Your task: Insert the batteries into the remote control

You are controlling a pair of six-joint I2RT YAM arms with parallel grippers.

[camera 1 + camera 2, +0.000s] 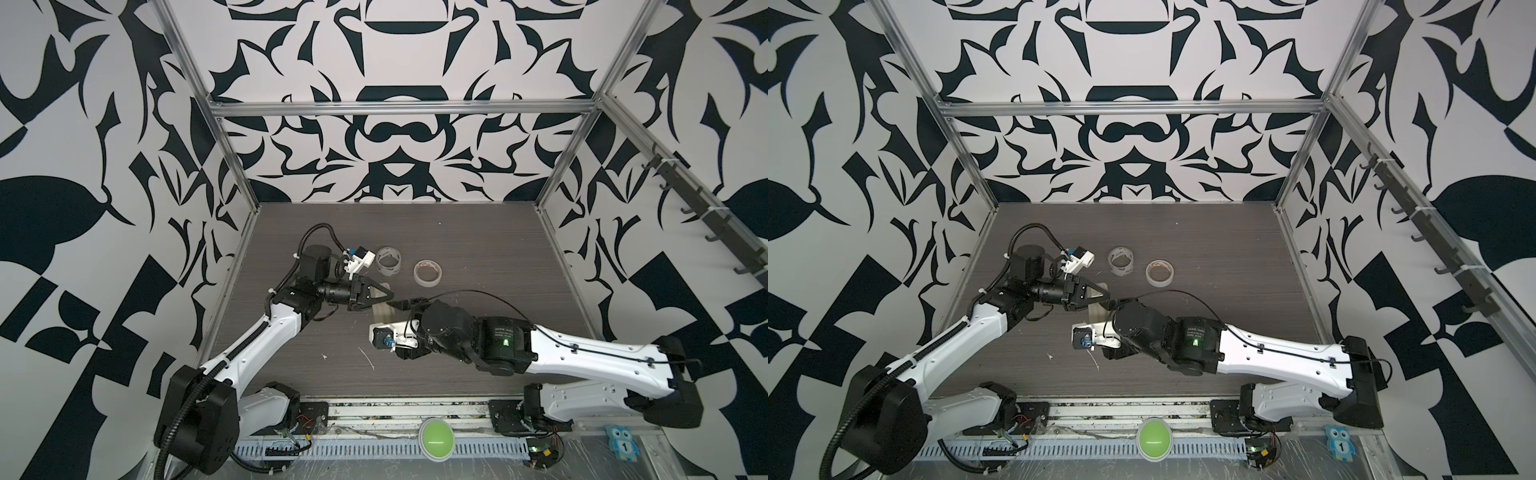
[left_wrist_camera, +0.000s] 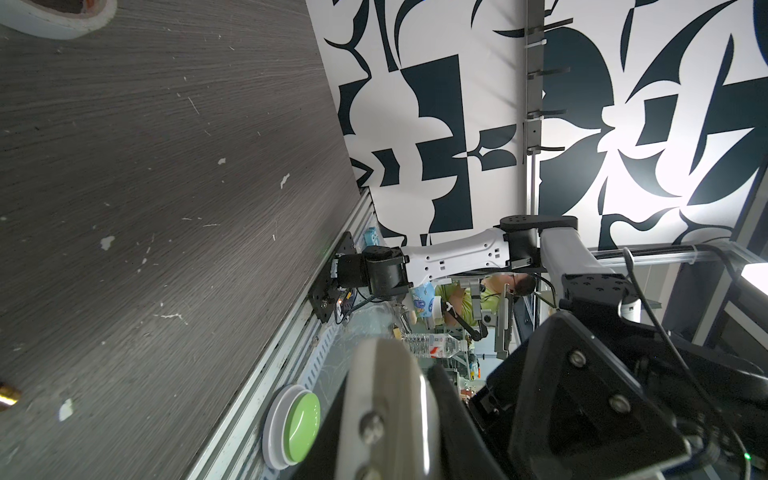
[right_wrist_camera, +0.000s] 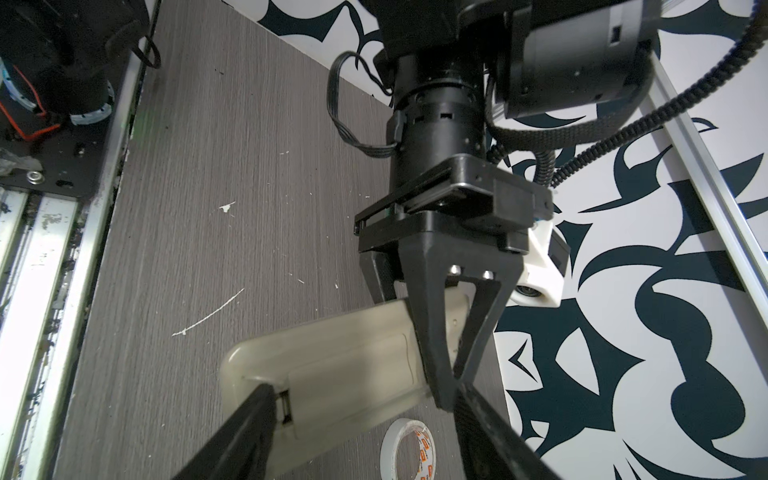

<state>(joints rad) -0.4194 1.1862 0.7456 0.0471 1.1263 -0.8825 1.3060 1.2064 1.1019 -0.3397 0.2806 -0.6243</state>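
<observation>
While the left hand (image 1: 386, 296) is pinching one end of the remote control (image 3: 257, 357) tight, it is holding it back side up. That way the battery door (image 3: 353, 374) is facing out and can be reached. The remote control is sitting between the two hands, near the middle of the tabletop (image 3: 208, 166). It is looking lifted well above the tabletop.

The right hand (image 1: 406, 302) is standing partly shut, with the remote control between its fingers. One of its fingers (image 3: 253, 419) is touching the little catch at the door's end, likely to push the door off. The door is looking closed, so I think the batteries are not going in yet. A tiny gold tip (image 2: 7, 395) is peeking in at the edge of the left wrist view. It may be a battery, but too little is showing to tell.

The remote control is looking like a long, flat, smooth plastic bar, creamy white with round corners. The tabletop is showing dark grey with fine wood lines and white flecks. A clear ring of tape (image 1: 388, 262) and a pale ring of tape (image 1: 427, 273) are lying farther back, out of the way.
</observation>
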